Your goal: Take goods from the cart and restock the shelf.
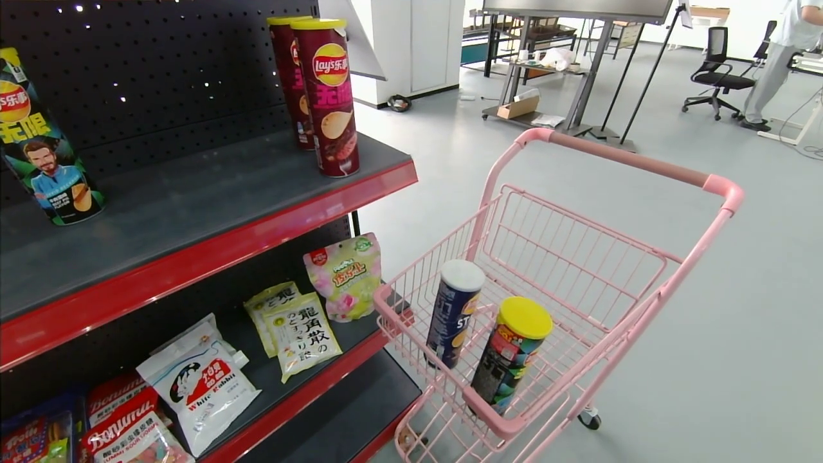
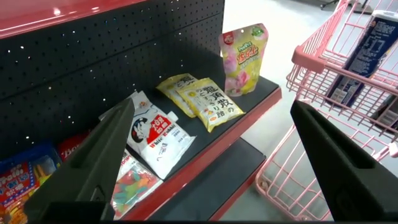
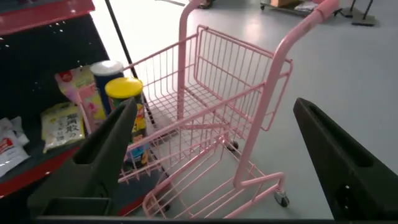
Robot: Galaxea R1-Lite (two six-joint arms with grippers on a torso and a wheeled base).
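Waiting with open fingers on both sides, and holding nothing. Keeping the left gripper (image 2: 211,106) low by the lower shelf (image 2: 249,115), fingers wide apart, with snack bags (image 2: 205,102) lying flat ahead of it. Keeping the right gripper (image 3: 214,102) beside the pink cart (image 1: 643,167), fingers wide apart too, maybe ready to go in for a can.

Standing up in the cart, side by side at the end away from the handle: a blue can (image 1: 453,315) with a white lid and a dark can (image 1: 511,360) with a yellow lid. Standing tall like that, so likely easy to grab round the middle.

Parked just beside the shelf, so only a short trip for each can.

Leaving a big bare spot on the top shelf (image 1: 193,193), between a green can (image 1: 45,161) at the left and two red cans (image 1: 331,96) at the right corner. Probably the place for the cart's cans, next to others like them.

Not begun by the look of it. Could knock over a tall can with a bump, so best to go slow.
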